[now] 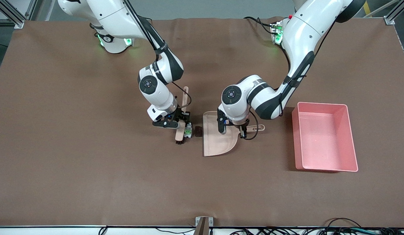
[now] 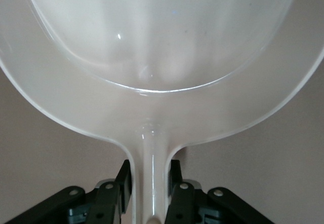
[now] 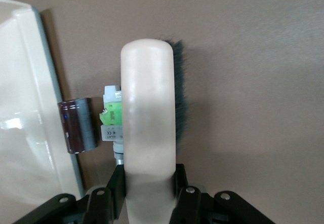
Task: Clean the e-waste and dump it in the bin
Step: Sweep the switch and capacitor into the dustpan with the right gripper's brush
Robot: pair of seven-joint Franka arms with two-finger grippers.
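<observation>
My right gripper [image 1: 178, 122] is shut on a beige brush [image 1: 182, 114], its dark bristles [image 3: 180, 102] down on the brown mat. The white and green part [image 1: 188, 130] lies against the brush, also seen in the right wrist view [image 3: 112, 116]. The dark maroon block [image 1: 198, 131] lies between it and the dustpan's edge, touching that edge in the right wrist view [image 3: 76, 125]. My left gripper [image 1: 242, 128] is shut on the handle [image 2: 152, 183] of the beige dustpan [image 1: 218, 143], which rests on the mat. The pink bin [image 1: 322, 140] stands toward the left arm's end.
The brown mat [image 1: 91, 169] covers the whole table. The brush handle points toward the robots' bases. Cables run along the table edge nearest the front camera [image 1: 319, 230].
</observation>
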